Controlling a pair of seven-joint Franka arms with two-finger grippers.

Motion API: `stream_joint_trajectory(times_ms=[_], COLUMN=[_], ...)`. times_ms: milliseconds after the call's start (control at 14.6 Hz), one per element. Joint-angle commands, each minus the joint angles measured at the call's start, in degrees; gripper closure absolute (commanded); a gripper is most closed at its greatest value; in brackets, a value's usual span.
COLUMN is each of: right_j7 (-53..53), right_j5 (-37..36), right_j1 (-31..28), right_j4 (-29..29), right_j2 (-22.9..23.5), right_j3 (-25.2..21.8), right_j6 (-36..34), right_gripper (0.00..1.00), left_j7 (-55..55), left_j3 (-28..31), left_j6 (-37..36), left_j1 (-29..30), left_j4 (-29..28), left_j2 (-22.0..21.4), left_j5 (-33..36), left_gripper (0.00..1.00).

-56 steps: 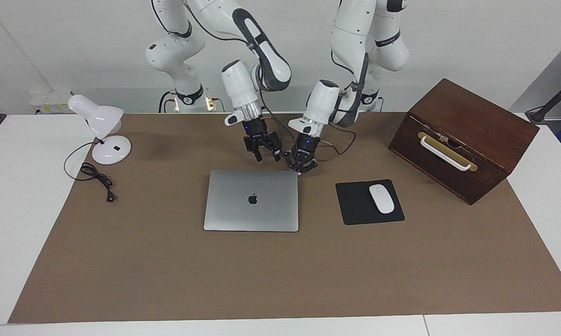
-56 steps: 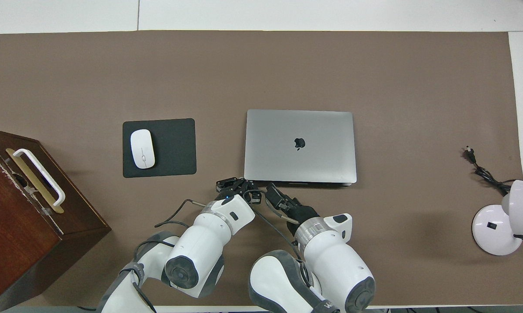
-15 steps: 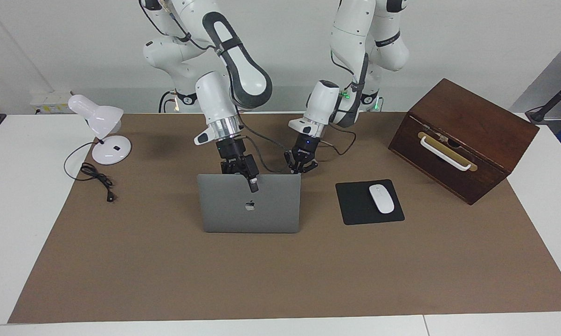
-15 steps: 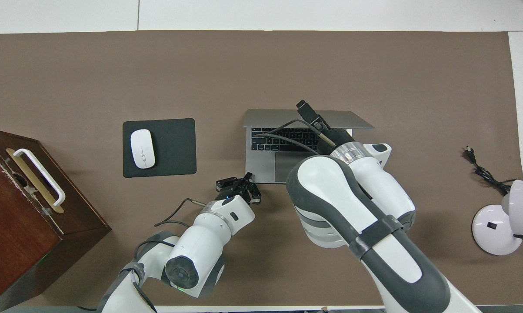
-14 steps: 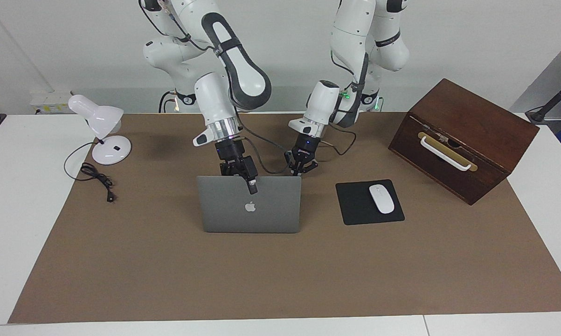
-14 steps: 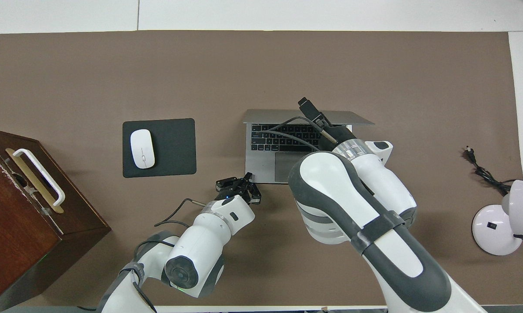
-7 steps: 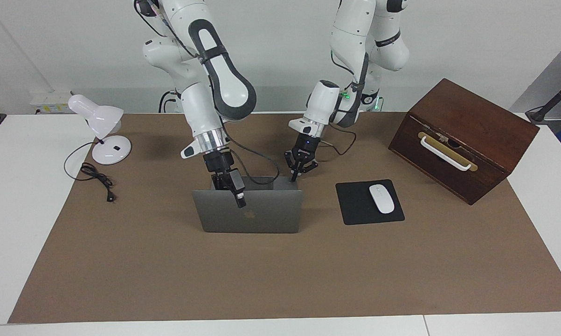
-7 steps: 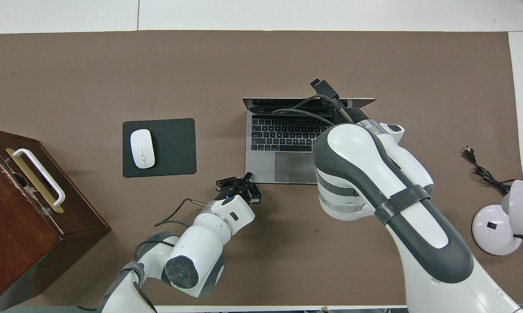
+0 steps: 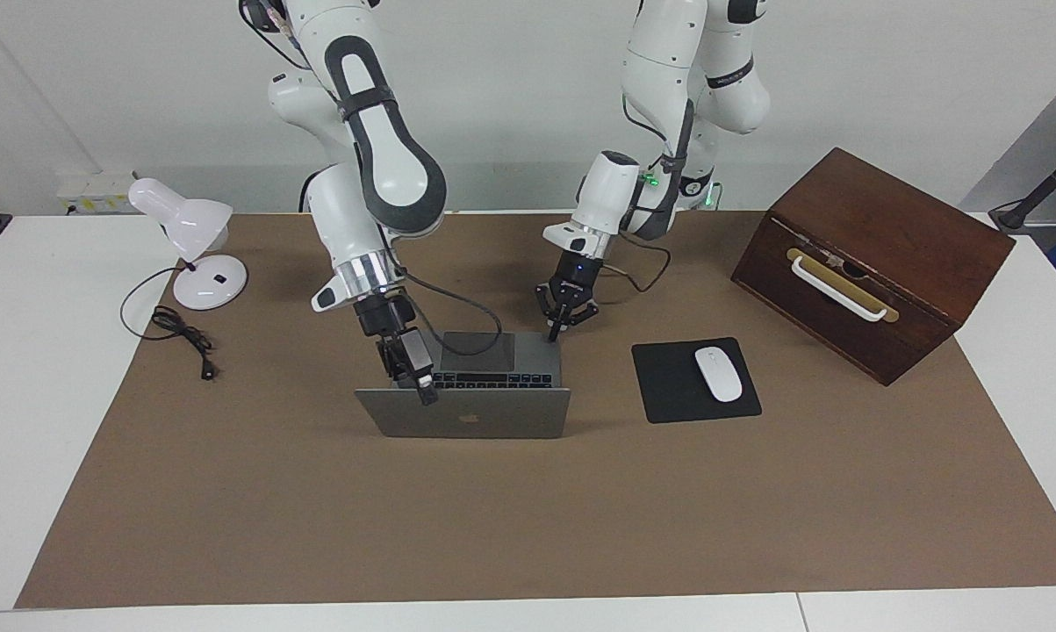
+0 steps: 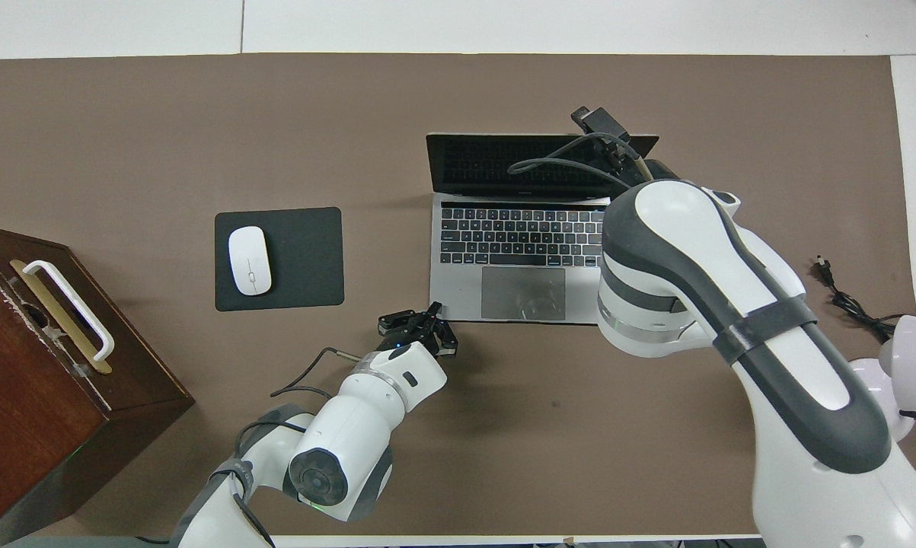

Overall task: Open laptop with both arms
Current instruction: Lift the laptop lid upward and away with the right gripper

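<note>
Left gripper point(image 9: 552, 334) clenched, pinning laptop point(image 9: 492, 369) corner; right gripper point(image 9: 409, 369) spread over lid edge, overpush risks tipping laptop.

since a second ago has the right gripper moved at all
Yes. The right gripper, on the laptop lid's top edge, has swung away from the robots and toward the lamp, tilting the lid back. The laptop's base stayed beside the mouse pad.

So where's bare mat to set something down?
Farther from the robots than the laptop and mouse pad, the mat is bare. Also between laptop and lamp. Crowded where both pincers work the laptop.
</note>
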Motion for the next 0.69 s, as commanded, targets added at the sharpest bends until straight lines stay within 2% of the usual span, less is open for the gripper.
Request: stream_joint_trajectory(times_ms=[0,619], right_j7=[-3.3,-3.3], right_j5=[1.7,1.5], right_j1=[-2.1,-4.3], right_j4=[2.1,2.6], right_j2=[0.8,0.9], right_j3=[0.4,0.4], right_j6=[-2.1,-4.0], right_gripper=[0.00,0.00], left_j7=[1.6,1.6], left_j3=[0.1,0.1], left_j6=[0.8,0.8], left_j1=[0.5,0.6], left_j4=[0.4,0.4], left_j2=[2.0,2.0], left_j5=[-0.8,-0.8], left_gripper=[1.00,1.00])
